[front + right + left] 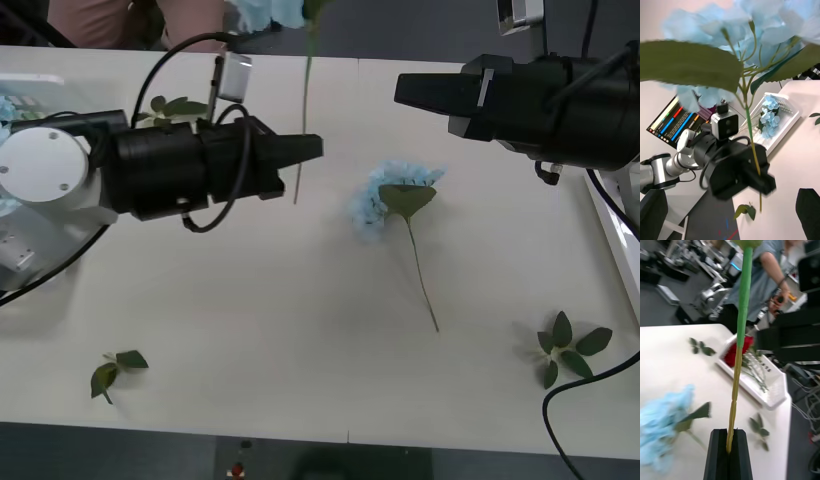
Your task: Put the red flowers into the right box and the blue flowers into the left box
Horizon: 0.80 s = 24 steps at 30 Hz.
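Observation:
My left gripper (316, 148) (729, 433) is shut on the thin green stem of a blue flower (303, 100), held upright above the table, with its pale bloom (752, 26) high up. The right wrist view shows that gripper (765, 183) clamped low on the stem. Another blue flower (385, 195) (666, 427) lies on the table's middle. My right gripper (400, 90) hovers at the back right, open and holding nothing. The left box (790, 120) holds blue flowers. Red flowers (738, 352) lie in the right box (771, 397).
Loose green leaf sprigs lie at the front left (118, 368), the front right (570, 345) and behind my left arm (175, 107). The right box's rim (612, 220) runs along the table's right edge. A monitor (673, 120) stands beyond the table.

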Each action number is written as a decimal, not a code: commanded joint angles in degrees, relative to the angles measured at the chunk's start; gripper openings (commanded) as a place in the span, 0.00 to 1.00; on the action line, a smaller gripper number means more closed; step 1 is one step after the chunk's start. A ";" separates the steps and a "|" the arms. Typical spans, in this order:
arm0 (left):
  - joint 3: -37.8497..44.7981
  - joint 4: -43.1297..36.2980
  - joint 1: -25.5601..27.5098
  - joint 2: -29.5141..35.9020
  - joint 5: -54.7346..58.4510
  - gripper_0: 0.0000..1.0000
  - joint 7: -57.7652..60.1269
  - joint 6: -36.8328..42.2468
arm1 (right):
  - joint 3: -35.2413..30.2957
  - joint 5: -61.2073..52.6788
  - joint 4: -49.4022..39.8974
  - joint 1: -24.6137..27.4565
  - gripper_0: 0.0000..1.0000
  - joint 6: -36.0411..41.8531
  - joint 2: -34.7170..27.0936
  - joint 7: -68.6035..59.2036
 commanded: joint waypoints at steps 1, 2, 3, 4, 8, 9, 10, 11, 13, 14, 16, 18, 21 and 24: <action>6.99 -0.51 5.40 4.25 -0.37 0.00 2.88 0.13 | -0.62 -0.24 -1.09 -0.91 1.00 -0.02 -0.64 -1.28; 8.75 -0.42 7.25 5.48 -0.90 0.00 2.88 0.13 | -0.62 -0.24 -1.09 -0.91 1.00 -0.02 -0.64 -1.28; 10.51 -0.16 8.92 6.53 -1.42 0.00 2.79 0.13 | -0.62 -0.24 -1.09 -0.91 1.00 -0.02 -0.64 -1.28; 11.39 0.10 9.79 7.06 -1.60 0.00 2.79 0.22 | -0.62 -0.24 -1.09 -0.91 1.00 -0.02 -0.64 -1.28; 19.91 4.24 15.07 10.14 -1.95 0.00 2.61 7.86 | -0.27 -0.15 -0.82 0.76 1.00 0.24 0.24 -1.19; 22.72 6.17 16.30 10.84 -2.57 0.00 2.44 11.11 | -0.44 -0.07 -1.00 1.55 1.00 0.24 0.15 -1.19; 24.22 7.22 16.83 11.19 -3.00 0.00 2.35 12.96 | -0.62 -0.07 -1.26 1.81 1.00 0.15 0.06 -1.19; 27.12 9.68 17.88 11.63 -3.88 0.00 2.17 16.56 | -1.14 0.29 -2.14 2.34 1.00 -0.02 -0.55 -1.19; 31.51 13.11 18.85 11.89 -5.11 0.00 2.08 21.92 | -1.85 1.69 -3.55 3.74 1.00 -0.02 -1.52 -1.54; 34.24 15.66 19.64 11.89 -6.34 0.00 2.08 25.18 | -2.20 2.48 -4.34 4.71 1.00 0.06 -2.40 -1.72; 39.16 20.23 21.57 11.81 -7.93 0.00 1.73 29.66 | -2.29 3.71 -5.39 6.91 1.00 0.06 -4.51 -2.07; 42.23 22.96 23.15 11.81 -8.72 0.00 1.47 31.42 | -2.29 3.89 -5.57 8.58 1.00 0.06 -6.00 -2.16; 46.98 26.74 25.35 11.72 -10.74 0.00 0.94 32.91 | -2.29 4.33 -5.57 11.48 1.00 0.15 -8.46 -2.60; 49.62 29.72 26.85 11.81 -13.64 0.00 0.33 33.88 | -2.90 8.02 -5.57 13.68 1.00 1.38 -10.22 -5.67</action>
